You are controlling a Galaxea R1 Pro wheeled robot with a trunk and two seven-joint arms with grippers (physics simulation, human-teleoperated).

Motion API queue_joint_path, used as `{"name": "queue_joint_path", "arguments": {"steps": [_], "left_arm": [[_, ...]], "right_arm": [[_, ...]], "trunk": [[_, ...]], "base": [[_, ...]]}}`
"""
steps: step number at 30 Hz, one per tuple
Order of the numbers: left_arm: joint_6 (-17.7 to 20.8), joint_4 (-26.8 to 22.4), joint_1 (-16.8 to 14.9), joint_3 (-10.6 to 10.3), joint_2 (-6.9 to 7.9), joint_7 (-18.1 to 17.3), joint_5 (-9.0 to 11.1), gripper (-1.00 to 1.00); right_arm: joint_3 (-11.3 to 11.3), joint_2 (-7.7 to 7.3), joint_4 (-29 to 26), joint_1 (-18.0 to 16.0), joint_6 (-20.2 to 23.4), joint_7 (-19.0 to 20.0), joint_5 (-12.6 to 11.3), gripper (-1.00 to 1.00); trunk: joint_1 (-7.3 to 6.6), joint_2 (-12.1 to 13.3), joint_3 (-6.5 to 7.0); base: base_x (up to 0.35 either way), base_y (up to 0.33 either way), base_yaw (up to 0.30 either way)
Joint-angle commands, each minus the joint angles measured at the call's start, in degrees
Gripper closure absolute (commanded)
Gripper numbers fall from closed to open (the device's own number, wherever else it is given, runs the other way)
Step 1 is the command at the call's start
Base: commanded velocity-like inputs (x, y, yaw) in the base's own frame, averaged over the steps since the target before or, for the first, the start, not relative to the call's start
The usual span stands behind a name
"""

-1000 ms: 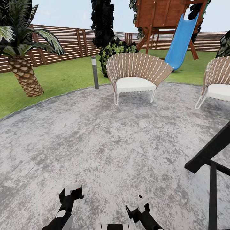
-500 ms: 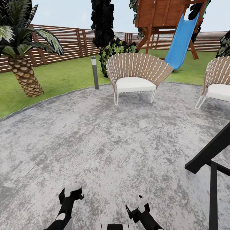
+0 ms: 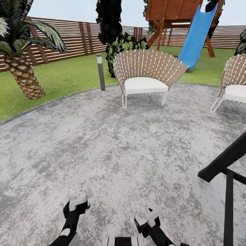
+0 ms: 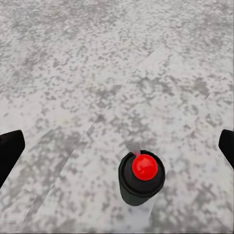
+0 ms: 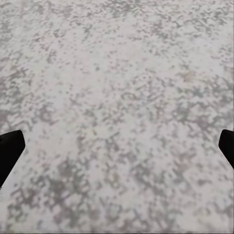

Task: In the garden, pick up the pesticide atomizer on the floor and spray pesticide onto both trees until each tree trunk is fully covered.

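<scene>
- The pesticide atomizer (image 4: 141,178) stands upright on the floor (image 4: 117,73), beneath the left pincer (image 4: 117,146), whose fingers are spread wide.
- Right pincer (image 5: 117,146) also gapes, over bare paving.
- Risk: an off-centre descent could tip the atomizer.

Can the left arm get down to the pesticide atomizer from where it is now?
Probably yes. In the left wrist view the pesticide atomizer stands upright on bare floor, between the open fingers of the left tool, with nothing in between.

Head forward-down, wrists close over paving (image 3: 112,147)
</scene>
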Motion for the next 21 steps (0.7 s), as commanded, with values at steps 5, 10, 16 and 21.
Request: {"name": "queue_joint_path", "arguments": {"steps": [5, 10, 16, 21], "left_arm": [[-0.2, 0.0, 0.0, 0.1, -0.04, 0.0, 0.0, -1.00], [-0.2, 0.0, 0.0, 0.0, -0.09, 0.0, 0.0, -1.00], [-0.3, 0.0, 0.0, 0.0, -0.12, 0.0, 0.0, -1.00], [-0.3, 0.0, 0.0, 0.0, -0.12, 0.0, 0.0, -1.00]], "right_arm": [[-0.2, 0.03, 0.0, 0.0, -0.2, 0.3, 0.1, -1.00], [-0.2, 0.03, 0.0, 0.0, -0.2, 0.3, 0.1, -1.00], [-0.2, 0.03, 0.0, 0.0, -0.2, 0.3, 0.1, -1.00], [-0.2, 0.03, 0.0, 0.0, -0.2, 0.3, 0.1, -1.00]], "trunk": [[0.11, -0.1, -1.61], [0.24, -0.2, -3.17], [0.40, -0.2, -4.93], [0.42, -0.2, -5.19]], "base": [[0.000, 0.000, 0.000], [0.000, 0.000, 0.000], [0.000, 0.000, 0.000], [0.000, 0.000, -0.010]]}}
